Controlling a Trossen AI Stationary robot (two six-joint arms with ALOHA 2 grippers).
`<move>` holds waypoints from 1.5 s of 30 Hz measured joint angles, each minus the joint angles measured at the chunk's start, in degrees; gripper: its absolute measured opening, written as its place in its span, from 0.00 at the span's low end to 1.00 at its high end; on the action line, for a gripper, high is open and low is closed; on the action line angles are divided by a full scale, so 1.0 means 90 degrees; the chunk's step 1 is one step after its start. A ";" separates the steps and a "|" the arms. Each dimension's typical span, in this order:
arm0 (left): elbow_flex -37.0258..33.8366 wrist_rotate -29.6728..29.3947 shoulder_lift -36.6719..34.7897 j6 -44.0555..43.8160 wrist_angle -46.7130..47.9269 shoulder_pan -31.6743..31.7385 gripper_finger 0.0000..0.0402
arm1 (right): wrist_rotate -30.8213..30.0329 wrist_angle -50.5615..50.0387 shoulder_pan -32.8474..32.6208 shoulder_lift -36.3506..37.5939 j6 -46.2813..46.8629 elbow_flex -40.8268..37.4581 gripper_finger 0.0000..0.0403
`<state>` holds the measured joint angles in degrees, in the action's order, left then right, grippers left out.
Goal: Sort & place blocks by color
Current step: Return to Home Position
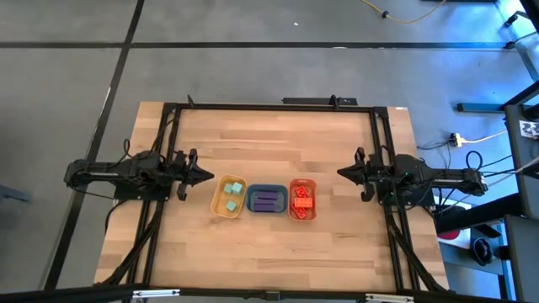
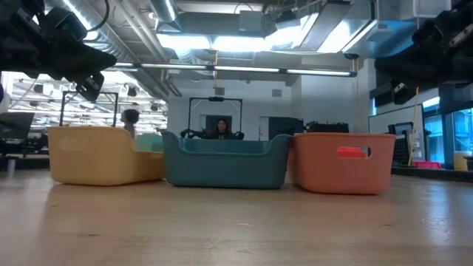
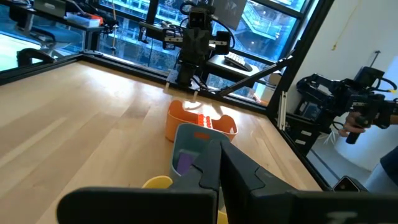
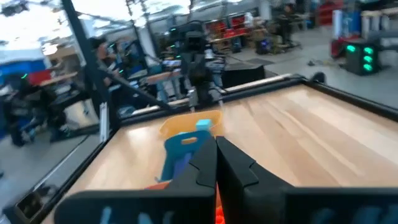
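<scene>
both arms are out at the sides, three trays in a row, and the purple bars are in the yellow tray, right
Not quite. The high view shows the purple bars lying in the blue tray, the middle one of the row. The yellow tray holds mint-green cubes instead. The rest is right: the left gripper and the right gripper sit at the table's sides, and three trays stand in a row.

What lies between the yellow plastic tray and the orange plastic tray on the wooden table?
A blue plastic tray holding dark purple bars; the high view shows it in line between the yellow tray and the orange tray.
</scene>
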<state>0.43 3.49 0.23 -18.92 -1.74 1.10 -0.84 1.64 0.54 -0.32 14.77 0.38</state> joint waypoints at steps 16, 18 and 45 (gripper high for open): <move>0.0000 0.0002 0.0000 0.0000 0.0000 -0.0001 0.00 | 0.0274 -0.0030 -0.0005 0.0010 0.0500 0.0000 0.05; 0.0000 0.0000 0.0000 0.0000 0.0000 0.0000 0.00 | 0.0274 -0.0030 -0.0005 0.0010 0.0489 0.0000 0.05; 0.0000 0.0002 0.0000 0.0000 0.0000 0.0000 0.00 | 0.0272 -0.0030 -0.0005 0.0010 0.0483 0.0005 0.05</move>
<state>0.43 3.51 0.23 -18.92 -1.74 1.10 1.61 1.37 0.49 -0.23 19.11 0.43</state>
